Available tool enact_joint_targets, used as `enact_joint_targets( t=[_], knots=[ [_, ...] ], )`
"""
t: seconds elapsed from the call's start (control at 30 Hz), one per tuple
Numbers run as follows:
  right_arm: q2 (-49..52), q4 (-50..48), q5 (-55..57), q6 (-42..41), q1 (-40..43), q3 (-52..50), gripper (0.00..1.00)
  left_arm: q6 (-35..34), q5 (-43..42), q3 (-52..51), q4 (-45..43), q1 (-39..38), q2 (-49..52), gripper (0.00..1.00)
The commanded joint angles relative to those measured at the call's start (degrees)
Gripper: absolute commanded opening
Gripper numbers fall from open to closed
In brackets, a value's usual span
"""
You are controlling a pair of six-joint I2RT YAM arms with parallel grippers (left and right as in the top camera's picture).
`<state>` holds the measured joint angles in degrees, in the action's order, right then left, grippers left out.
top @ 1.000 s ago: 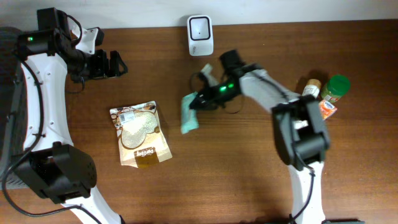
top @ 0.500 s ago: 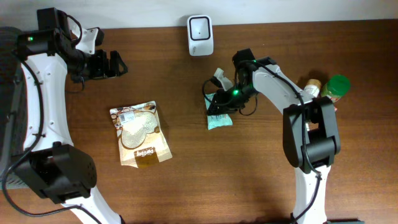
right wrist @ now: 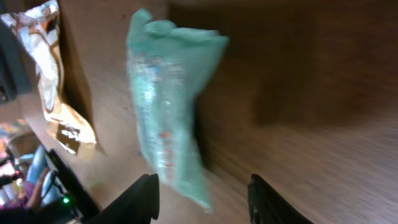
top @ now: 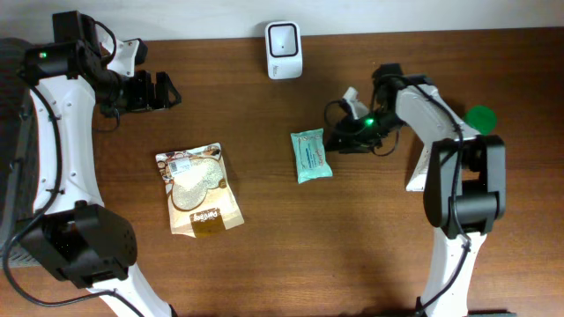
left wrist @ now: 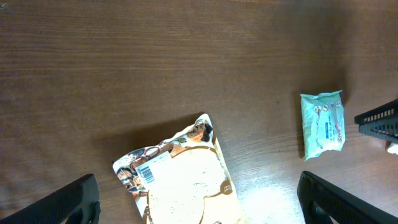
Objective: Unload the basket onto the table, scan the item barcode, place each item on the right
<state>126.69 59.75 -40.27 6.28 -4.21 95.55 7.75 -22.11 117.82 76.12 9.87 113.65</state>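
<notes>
The brown wooden surface [top: 264,264] fills the overhead view, and the white scanner [top: 284,50] stands at the middle of its far edge, its face turned upward.

The white left arm [top: 53,132] rises along the side far to the left of the scanner. The left tool [top: 163,91] sits well to the scanner's left, slightly nearer the viewer. It is released: in the left wrist view its dark fingers [left wrist: 68,199] stand wide apart at the bottom corners with nothing between them.

The right arm [top: 436,114] reaches in from the scanner's right. The right tool [top: 337,141] is to the right of the scanner and nearer than it. It too is released, its fingers [right wrist: 143,199] apart and grasping nothing.

A brown and white snack pouch [top: 199,188] lies flat well to the left of the scanner and much nearer. A barcode label [left wrist: 152,168] faces up at the pouch end closest to the scanner.

The teal packet [top: 311,155] lies flat on the surface, nearer than the scanner and slightly to its right. It sits free, with the right tool just beside its right edge.

A green-lidded jar [top: 481,117] stands far to the scanner's right, partly hidden behind the right arm.
</notes>
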Motion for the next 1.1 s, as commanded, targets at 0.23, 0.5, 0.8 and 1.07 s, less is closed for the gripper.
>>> enact_joint_targets(
  t=[0.23, 0.5, 0.8, 1.07],
  knots=[
    [5.22, -1.27, -5.75, 2.10, -4.83, -0.13, 0.44, 0.52, -4.26, 0.35, -1.86, -0.13, -0.09, 0.99],
    [5.31, -13.92, -5.64, -7.80, -8.44, -6.84, 0.44, 0.52, -4.24, 0.35, -1.88, -0.13, -0.09, 0.99],
    [5.22, -17.14, -7.76, -11.32, -7.91, -6.80, 0.41, 0.52, -4.24, 0.35, -1.88, -0.13, -0.09, 0.99],
    [5.22, -18.71, -5.66, -32.52, -7.96, -3.69, 0.40, 0.52, -4.24, 0.35, -1.88, -0.13, -0.09, 0.99]
  ],
)
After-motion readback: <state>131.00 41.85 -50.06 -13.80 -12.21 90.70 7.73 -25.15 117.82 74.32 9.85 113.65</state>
